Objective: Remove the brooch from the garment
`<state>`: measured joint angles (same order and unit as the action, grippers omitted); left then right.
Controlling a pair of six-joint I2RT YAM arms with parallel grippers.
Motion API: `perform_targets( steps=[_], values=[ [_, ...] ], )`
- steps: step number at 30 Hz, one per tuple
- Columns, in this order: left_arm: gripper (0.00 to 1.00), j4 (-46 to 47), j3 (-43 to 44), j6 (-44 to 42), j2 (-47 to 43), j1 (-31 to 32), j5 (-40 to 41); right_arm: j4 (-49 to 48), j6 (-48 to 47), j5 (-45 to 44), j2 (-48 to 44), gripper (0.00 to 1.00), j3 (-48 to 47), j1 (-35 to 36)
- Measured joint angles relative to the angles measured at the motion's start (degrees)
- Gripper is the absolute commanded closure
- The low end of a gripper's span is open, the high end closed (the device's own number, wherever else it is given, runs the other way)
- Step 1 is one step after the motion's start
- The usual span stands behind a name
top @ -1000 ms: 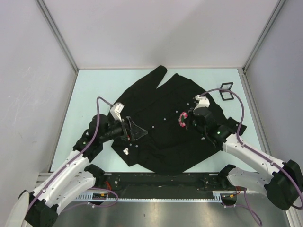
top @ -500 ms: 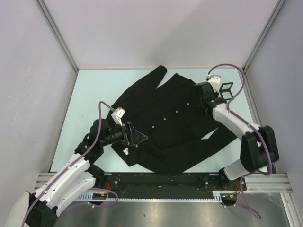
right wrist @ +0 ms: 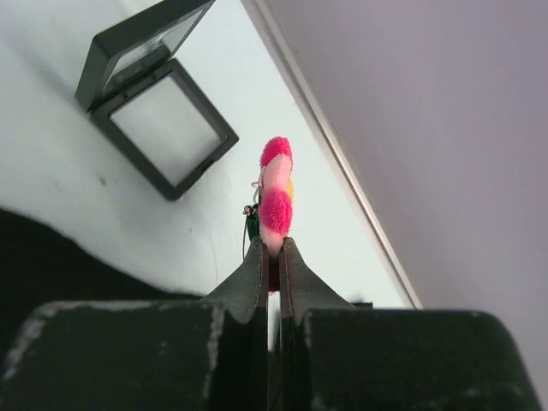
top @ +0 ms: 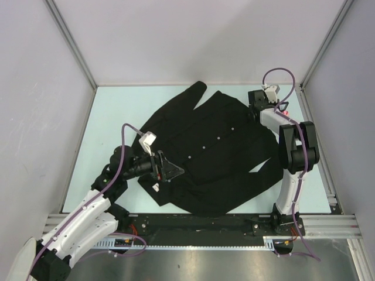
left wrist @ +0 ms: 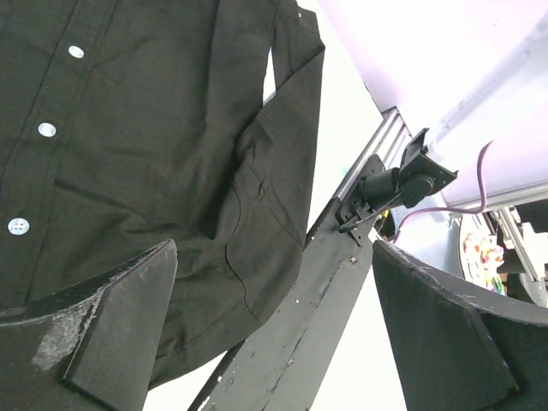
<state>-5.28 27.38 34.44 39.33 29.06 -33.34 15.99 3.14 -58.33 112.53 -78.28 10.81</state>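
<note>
Right wrist cam: fuzzy pink-and-yellow brooch point(right wrist: 276, 201) pinched edge-on in the right jaws, up over the pale tabletop point(right wrist: 60, 180) near a square black clear-lidded box point(right wrist: 158, 111). Left jaws gape wide above the matte black garment point(left wrist: 154, 128), round white buttons point(left wrist: 47, 129) showing.

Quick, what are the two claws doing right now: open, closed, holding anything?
Left gripper: open, holding nothing.
Right gripper: closed on the brooch.
</note>
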Motion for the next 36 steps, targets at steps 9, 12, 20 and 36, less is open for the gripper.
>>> perform_targets(
  steps=[9,12,20,36],
  values=[
    [0.0,-0.63,0.0,-0.55,-0.48,0.2,0.17,-5.2,-7.28,-1.22,7.67,1.0,-5.51,-2.69],
    [0.0,-1.05,0.0,-0.63,-0.35,0.2,0.17,-6.64,-9.2,-1.14,8.81,1.0,-5.75,-3.04],
    [0.0,-1.38,0.0,-1.05,0.15,0.2,0.17,-7.85,-10.93,-0.68,11.63,0.98,-8.13,-3.82],
    [0.0,-1.51,0.0,-1.44,0.17,0.2,0.17,-8.0,-11.85,-0.2,15.91,0.92,-11.63,-4.66]
  ],
)
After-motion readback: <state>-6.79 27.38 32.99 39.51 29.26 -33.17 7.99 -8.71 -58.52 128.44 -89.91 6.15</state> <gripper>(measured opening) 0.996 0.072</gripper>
